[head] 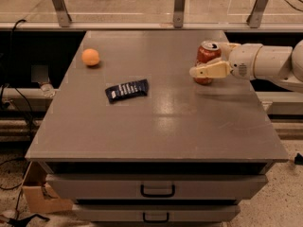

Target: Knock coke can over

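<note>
gripper [206, 66] at coke can [207, 54], seemingly touching, far right of table [156, 126]

Orange fruit [90, 57] — near the far-left corner of the desk [165, 131]. Dark blue snack wrapper [127, 90] — flat, left of centre, well apart from the fruit. Gripper [204, 65]: by the right edge, toward the far-right corner.

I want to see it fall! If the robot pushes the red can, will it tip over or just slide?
The can stands upright, taller than wide, so a push near its top probably tips it. The gripper sits around it at about mid-height; pushing there might slide it on the smooth table. Fallen, it may roll.
</note>
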Controlling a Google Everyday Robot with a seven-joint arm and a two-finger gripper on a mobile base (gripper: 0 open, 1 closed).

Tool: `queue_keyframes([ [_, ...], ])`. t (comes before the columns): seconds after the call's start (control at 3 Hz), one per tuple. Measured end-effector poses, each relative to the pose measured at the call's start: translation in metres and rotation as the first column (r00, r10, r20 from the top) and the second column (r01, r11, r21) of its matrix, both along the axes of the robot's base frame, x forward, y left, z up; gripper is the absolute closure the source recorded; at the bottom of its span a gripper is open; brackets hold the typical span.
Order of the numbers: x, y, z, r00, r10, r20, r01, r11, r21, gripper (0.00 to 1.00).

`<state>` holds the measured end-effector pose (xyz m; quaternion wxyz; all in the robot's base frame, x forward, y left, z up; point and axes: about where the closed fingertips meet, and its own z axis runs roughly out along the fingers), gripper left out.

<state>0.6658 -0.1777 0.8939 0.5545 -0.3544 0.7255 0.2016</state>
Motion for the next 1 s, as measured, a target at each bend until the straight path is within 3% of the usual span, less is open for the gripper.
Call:
queue_keyframes([
  [0.67, 0.003, 0.002, -0.004, 0.9998, 0.018, -0.011, -0.018, 1.0, -0.001, 0.64],
  [1.0, 0.012, -0.01, 0.003, 0.9985, 0.045, 0.03, -0.042, 0.994, -0.102, 0.87],
])
